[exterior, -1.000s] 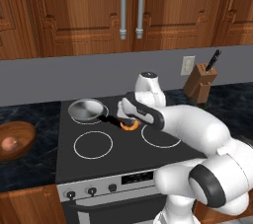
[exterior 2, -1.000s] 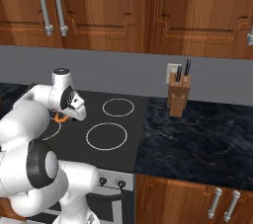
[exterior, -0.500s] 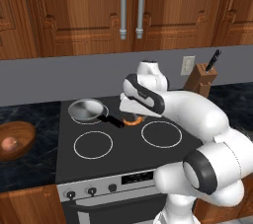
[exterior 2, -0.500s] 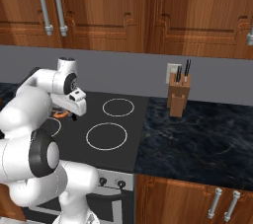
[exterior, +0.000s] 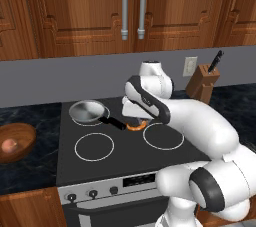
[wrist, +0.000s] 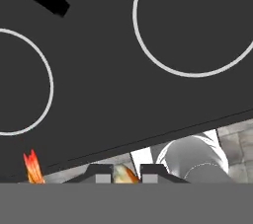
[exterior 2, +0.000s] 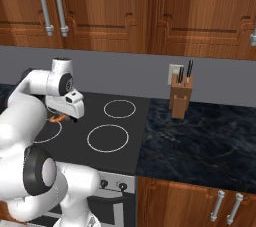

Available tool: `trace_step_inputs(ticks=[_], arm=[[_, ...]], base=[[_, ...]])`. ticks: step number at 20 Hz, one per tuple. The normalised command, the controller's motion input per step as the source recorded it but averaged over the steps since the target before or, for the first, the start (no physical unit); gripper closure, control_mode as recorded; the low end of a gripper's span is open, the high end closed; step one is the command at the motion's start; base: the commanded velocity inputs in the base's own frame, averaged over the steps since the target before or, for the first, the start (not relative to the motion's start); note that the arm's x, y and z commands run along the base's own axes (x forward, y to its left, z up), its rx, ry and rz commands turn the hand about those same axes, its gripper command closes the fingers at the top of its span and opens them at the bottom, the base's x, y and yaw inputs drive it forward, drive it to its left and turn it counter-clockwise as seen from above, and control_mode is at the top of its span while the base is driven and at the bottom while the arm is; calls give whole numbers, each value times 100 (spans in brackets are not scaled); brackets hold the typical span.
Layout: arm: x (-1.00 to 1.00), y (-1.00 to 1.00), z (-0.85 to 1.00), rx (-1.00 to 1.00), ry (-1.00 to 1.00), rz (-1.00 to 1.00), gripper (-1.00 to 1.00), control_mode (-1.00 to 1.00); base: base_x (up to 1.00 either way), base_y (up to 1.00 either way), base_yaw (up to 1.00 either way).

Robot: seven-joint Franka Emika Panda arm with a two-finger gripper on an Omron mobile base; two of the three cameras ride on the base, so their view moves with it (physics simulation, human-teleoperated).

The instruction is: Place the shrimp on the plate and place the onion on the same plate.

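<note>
My gripper (exterior: 135, 122) hangs just above the black stovetop (exterior: 125, 156), between the two back burners, shut on the shrimp (exterior: 136, 127). The shrimp is a small orange crescent that sticks out under the hand. From the right base it shows as the shrimp (exterior 2: 57, 118) beside the gripper (exterior 2: 64, 115). In the hand view the shrimp (wrist: 123, 173) sits between the fingertips (wrist: 103, 174), and its tail fans out at the lower left. The onion (exterior: 9, 144), a pinkish ball, lies in the brown wooden bowl (exterior: 22, 135) on the left counter. The plate is out of view.
A grey frying pan (exterior: 86, 111) with a black handle (exterior: 114, 122) rests on the back left burner, and its handle reaches toward the gripper. A knife block (exterior: 202, 81) stands on the right counter, also seen as the knife block (exterior 2: 180, 98). Dark counters flank the stove.
The arm's elbow has sunk and swung right while the hand, still shut on the shrimp, drifted slightly right over the stove. The pan, bowl and onion stayed put.
</note>
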Motion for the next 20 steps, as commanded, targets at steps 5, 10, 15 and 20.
trace_step_inputs(ticks=[5,10,15,20], arm=[[-27,-1,0,0,-6,30,100,-100],[-8,-1,7,0,-2,26,100,-100],[-2,0,5,0,0,13,100,-100],[0,0,0,0,0,0,100,-100]], base=[[0,0,0],[0,0,0],[0,0,0],[0,0,0]])
